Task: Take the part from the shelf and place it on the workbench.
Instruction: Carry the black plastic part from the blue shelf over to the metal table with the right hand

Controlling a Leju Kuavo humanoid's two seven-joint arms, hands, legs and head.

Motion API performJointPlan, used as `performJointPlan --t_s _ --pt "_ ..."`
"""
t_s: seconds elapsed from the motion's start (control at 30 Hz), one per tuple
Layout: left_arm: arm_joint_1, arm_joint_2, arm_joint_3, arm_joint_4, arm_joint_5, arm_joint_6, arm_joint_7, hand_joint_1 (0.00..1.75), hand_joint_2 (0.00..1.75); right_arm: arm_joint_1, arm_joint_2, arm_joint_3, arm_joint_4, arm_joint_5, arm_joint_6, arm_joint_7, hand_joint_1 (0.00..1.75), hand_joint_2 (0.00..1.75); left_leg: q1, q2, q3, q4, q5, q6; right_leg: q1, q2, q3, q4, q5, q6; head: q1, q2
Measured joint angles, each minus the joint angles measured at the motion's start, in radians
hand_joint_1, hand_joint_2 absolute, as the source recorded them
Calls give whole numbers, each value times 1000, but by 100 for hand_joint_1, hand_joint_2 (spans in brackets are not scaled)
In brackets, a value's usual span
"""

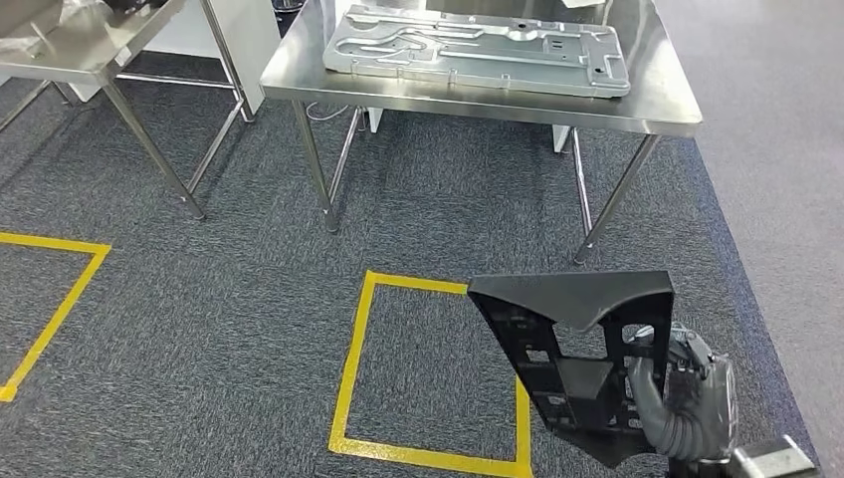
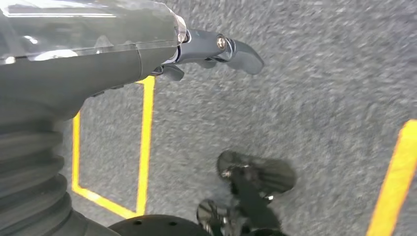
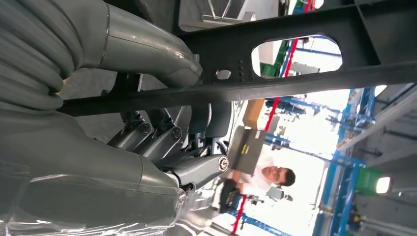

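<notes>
Landmark: yellow taped square (image 1: 356,368) on the grey carpet floor (image 1: 239,289), head view.

Well left of the square, a second yellow tape outline (image 1: 62,299) runs off the frame edge. Beyond it, far left, a steel surface (image 1: 95,55) on thin legs; what lies on it is cut off and cannot be made out.

Straight beyond the square stands the workbench (image 1: 657,100), a steel surface. A large flat silver stamped metal panel (image 1: 478,50) lies on it and covers most of the top.

Over the square's right edge, the part (image 1: 577,339), a black plastic bracket with cutouts, is held roughly upright above the floor, well short of the workbench. Right hand (image 1: 687,398) grips its right side: thumb and fingers (image 3: 157,142) clasp a black bar of it.

Left hand (image 2: 147,54) hangs over the carpet near yellow tape; one finger reaches out, and the hand is open and empty.

A person (image 3: 273,174) stands in the background of the right wrist view.
</notes>
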Motion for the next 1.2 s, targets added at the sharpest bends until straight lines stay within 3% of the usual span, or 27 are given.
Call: performJointPlan --t_s 0.03,0.07,0.1,0.17,0.2,0.23,0.33,0.37,0.43,0.5,0.57,0.6,0.63,0.7,0.73,0.77,0.8,0.87,0.93,0.97,1.03,1.07,1.1,1.13,1.2 --pt "2 0 -3 0 -1 -4 -4 0 175 -29 -18 -6 8 -4 6 17 175 175 0 -1 15 0 -12 -1 -3 -1 -24 2 -16 4 0 0" --pt "3 0 -6 0 -1 -7 -7 0 175 -61 -37 -14 19 -8 13 36 175 175 1 -2 32 0 -26 -3 -5 -3 -34 -22 -12 7 0 0" --pt "4 0 -9 0 -3 -10 -8 0 175 -97 -57 -21 32 -15 19 57 175 175 1 -3 50 0 -39 -6 -7 -4 -34 -68 17 7 0 0" --pt "3 0 -16 0 -6 -14 -4 0 175 -188 -100 -35 68 -33 32 107 175 175 1 -3 79 1 -67 -13 -6 -6 -24 -181 135 3 0 0" --pt "1 0 -19 -1 -9 -16 0 0 175 -239 -128 -41 91 -43 38 135 175 175 0 -2 88 1 -79 -19 -3 -6 -21 -218 180 -2 0 0" --pt "-3 0 -22 -1 -10 -18 3 0 175 -289 -157 -47 114 -54 45 158 175 175 -1 0 94 -1 -87 -24 1 -5 -20 -235 205 -8 0 0" --pt "-12 2 -32 -1 -11 -23 8 0 175 -421 -241 -56 169 -83 70 211 175 175 0 1 90 34 -71 -41 1 -2 2 -248 188 -28 2 0" --pt "-13 3 -34 -1 -10 -23 8 0 175 -458 -265 -56 185 -89 78 223 175 175 0 1 65 82 -55 -45 -1 -3 18 -256 181 -35 2 0" --pt "-14 3 -38 -2 -7 -25 7 0 175 -521 -307 -53 219 -102 92 243 175 175 2 1 -21 209 -52 -51 -2 -6 51 -267 162 -43 2 0" --pt "-9 3 -41 -2 -4 -27 5 0 175 -575 -342 -46 254 -117 101 259 175 175 2 1 -111 295 -114 -54 -2 -7 83 -269 135 -46 2 0" --pt "-2 3 -41 -2 -2 -29 3 0 175 -620 -372 -35 286 -129 104 271 175 175 2 1 -162 288 -176 -51 -1 -5 121 -270 105 -46 2 0" --pt "1 4 -41 -2 -1 -29 3 0 175 -641 -385 -28 301 -132 104 276 175 175 1 1 -172 250 -170 -47 0 -5 143 -270 88 -45 2 0" --pt "4 4 -41 -2 2 -30 3 0 175 -661 -396 -17 317 -133 105 283 175 175 -1 1 -176 197 -126 -40 1 -5 164 -270 72 -44 2 0" --pt "10 8 -41 -2 8 -32 2 0 175 -704 -411 9 352 -133 107 298 175 175 -7 -1 -177 99 26 -26 5 0 197 -271 41 -38 2 0" --pt "11 10 -41 -2 12 -32 2 0 175 -725 -416 24 371 -132 109 308 175 175 -10 -2 -174 73 81 -21 6 3 207 -273 29 -32 2 0" --pt "12 11 -41 -2 15 -33 2 0 175 -746 -423 38 388 -131 110 315 175 175 -13 -3 -170 62 108 -17 6 6 214 -272 24 -25 2 0" --pt "10 10 -41 -3 17 -33 2 0 175 -766 -429 51 401 -130 112 322 175 175 -14 -3 -161 58 99 -14 5 8 216 -268 26 -18 2 0" --pt "5 10 -40 -3 22 -31 3 0 175 -809 -443 76 425 -130 113 332 175 175 -13 -4 -129 35 90 -3 0 5 202 -215 54 -6 2 0" --pt "1 10 -39 -4 28 -28 3 0 175 -855 -451 107 452 -134 112 340 175 175 -8 -5 -88 13 78 6 -4 1 141 -108 70 2 2 0" --pt "1 10 -39 -4 31 -27 3 0 175 -875 -454 123 466 -136 112 342 175 175 -7 -6 -72 7 69 7 -5 -1 99 -54 55 5 3 0" --pt "2 10 -38 -4 35 -25 3 0 175 -908 -457 156 494 -140 112 350 175 175 -4 -9 -43 2 46 5 -8 -2 21 4 -14 13 3 0" --pt "4 10 -38 -4 37 -25 3 0 175 -921 -457 170 505 -141 111 354 175 175 -2 -11 -27 2 33 3 -9 -3 -4 1 -42 16 3 0" --pt "5 9 -37 -4 38 -25 3 0 175 -934 -457 183 514 -143 111 358 175 175 0 -13 -9 2 19 1 -10 -4 -19 -25 -46 18 3 0" --pt "6 9 -36 -5 39 -25 3 0 175 -945 -457 195 523 -145 110 361 175 175 2 -15 10 2 3 -3 -11 -5 -24 -71 -20 20 3 0" --pt "8 8 -34 -6 40 -25 3 0 175 -966 -458 214 541 -150 107 364 175 175 3 -18 41 5 -28 -13 -13 -11 -23 -188 117 20 3 0"
